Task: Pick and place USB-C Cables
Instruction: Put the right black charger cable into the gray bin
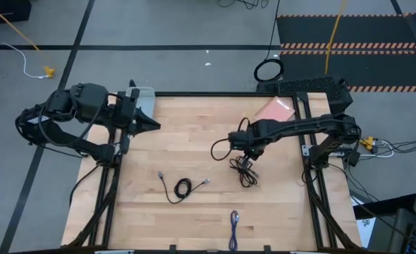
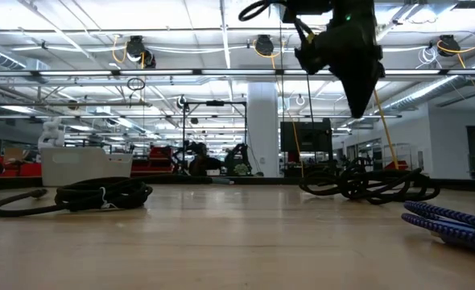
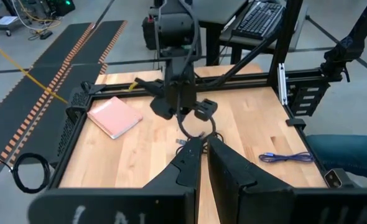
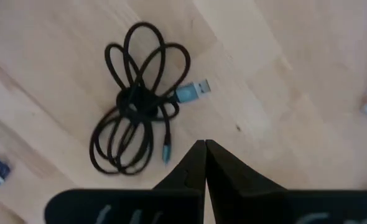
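Approach step, before any grasp. The right end effector (image 4: 204,144) hung above the worktop (image 1: 194,141), fingers together and empty, touching nothing. A coiled black cable (image 4: 137,99) lay just beside and below it; grasping would call for parting the fingers and descending. The left end effector (image 1: 151,125) waited well apart, nearly closed, empty.

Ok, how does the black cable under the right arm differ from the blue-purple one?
The black cable is bunched into several loops, tied at the middle; the blue-purple cable lies in a narrow, straight bundle. The black one sits mid-table, below the shut right pincer; the blue-purple one lies at the table's near edge, away from both arms. Both lie flat on the wood, unheld.
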You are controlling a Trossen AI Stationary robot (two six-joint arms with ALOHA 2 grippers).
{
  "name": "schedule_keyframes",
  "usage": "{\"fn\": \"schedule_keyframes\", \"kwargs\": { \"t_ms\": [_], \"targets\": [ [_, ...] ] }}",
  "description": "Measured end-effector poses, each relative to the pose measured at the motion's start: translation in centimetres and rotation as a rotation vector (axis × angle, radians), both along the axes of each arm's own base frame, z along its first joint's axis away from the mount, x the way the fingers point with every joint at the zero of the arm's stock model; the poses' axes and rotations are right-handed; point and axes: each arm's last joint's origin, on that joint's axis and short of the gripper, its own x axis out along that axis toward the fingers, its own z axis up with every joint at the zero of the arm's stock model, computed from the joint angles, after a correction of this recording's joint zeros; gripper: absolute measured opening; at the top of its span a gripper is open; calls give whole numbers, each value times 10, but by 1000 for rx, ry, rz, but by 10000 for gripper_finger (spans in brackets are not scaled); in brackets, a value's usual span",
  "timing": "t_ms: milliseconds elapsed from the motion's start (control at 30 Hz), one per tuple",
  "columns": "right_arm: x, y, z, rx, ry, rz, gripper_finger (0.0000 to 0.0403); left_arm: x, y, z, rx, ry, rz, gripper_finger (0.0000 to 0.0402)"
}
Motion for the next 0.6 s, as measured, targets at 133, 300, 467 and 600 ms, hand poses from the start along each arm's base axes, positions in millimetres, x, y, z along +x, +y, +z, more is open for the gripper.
{"fn": "schedule_keyframes", "kwargs": {
  "t_ms": [133,300,467,600],
  "targets": [
    [1,5,-12,2,-28,-23,0,0,0,-1,1,9,0,33],
    [1,16,-19,4,-42,-63,0,-1,0,-1,1,15,0,33],
    [1,31,-24,10,-67,-73,11,-1,0,-1,4,15,-1,33],
    [1,42,-33,17,-96,-83,44,1,0,-2,4,17,-1,33]
  ]
}}
